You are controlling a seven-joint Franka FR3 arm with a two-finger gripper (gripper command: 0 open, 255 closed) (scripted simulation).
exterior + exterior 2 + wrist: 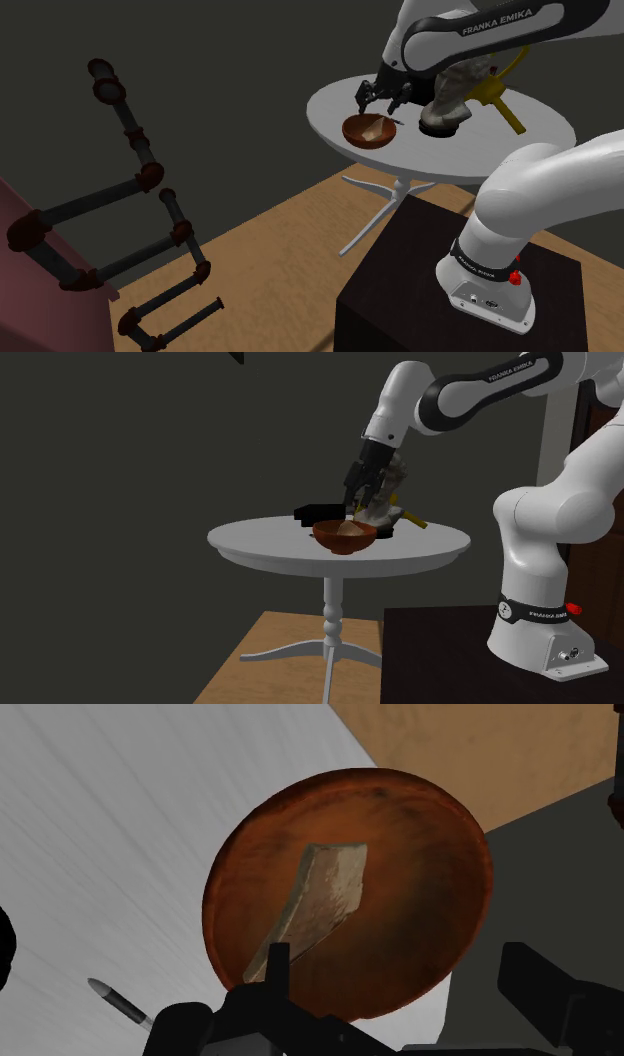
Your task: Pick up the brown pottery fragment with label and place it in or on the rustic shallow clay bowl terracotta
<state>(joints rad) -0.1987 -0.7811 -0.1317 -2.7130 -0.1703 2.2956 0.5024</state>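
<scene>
**Pale brown, flat pottery fragment [320,899] lies inside the reddish-brown shallow clay bowl [455,814]**

The pottery fragment is an angular shard with a mottled tan face. It rests on the clay bowl's inner floor, running from near the middle toward the rim on the hand's side. The bowl stands on a round white tabletop [330,100] carried by a white pedestal with curved feet.

The all-black two-finger hand [381,103] hangs just above the bowl with its fingers apart, clamped on nothing. In the wrist view one of the fingers [278,974] covers the shard's narrow end, and the other stands beyond the bowl's rim. Whether that first finger touches the shard cannot be told.

A small dark stick with a pale tip [115,999] lies on the tabletop near the bowl. In the shoulder view a grey-brown lumpy object [445,108] and a yellow piece [500,100] sit to the right of the bowl, partly hidden by the arm. In the second exterior view a flat black object [318,512] lies on the tabletop behind the bowl. Dark pipework [140,180] stands at the shoulder view's left over a wooden floor [270,240].
</scene>
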